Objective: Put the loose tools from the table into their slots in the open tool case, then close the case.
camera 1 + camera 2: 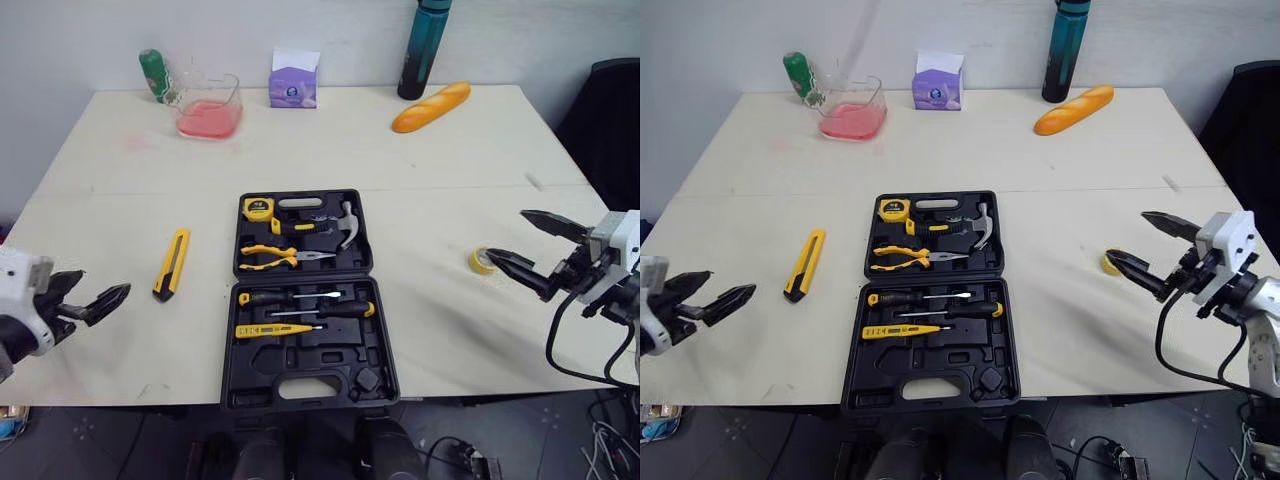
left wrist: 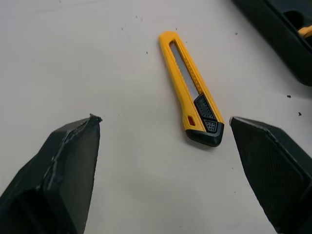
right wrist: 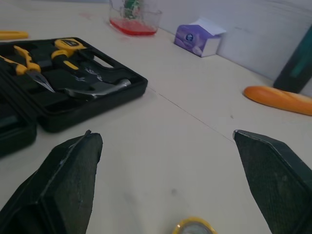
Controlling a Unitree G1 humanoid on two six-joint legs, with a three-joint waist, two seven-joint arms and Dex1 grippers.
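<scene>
The black tool case (image 1: 305,295) lies open at the table's near middle, holding a tape measure, hammer (image 3: 95,89), pliers and screwdrivers. A yellow utility knife (image 1: 172,263) lies loose on the table left of the case; it also lies ahead of the fingers in the left wrist view, utility knife (image 2: 191,96). A yellow tape roll (image 1: 483,261) sits on the table right of the case. My left gripper (image 1: 92,297) is open, low at the left, short of the knife. My right gripper (image 1: 528,247) is open just right of the tape roll (image 3: 195,226).
At the table's far side stand a green bottle (image 1: 153,75), a clear container of pink liquid (image 1: 209,106), a purple tissue box (image 1: 293,82), a teal bottle (image 1: 424,48) and a bread loaf (image 1: 431,106). A black chair (image 1: 609,115) is at the far right.
</scene>
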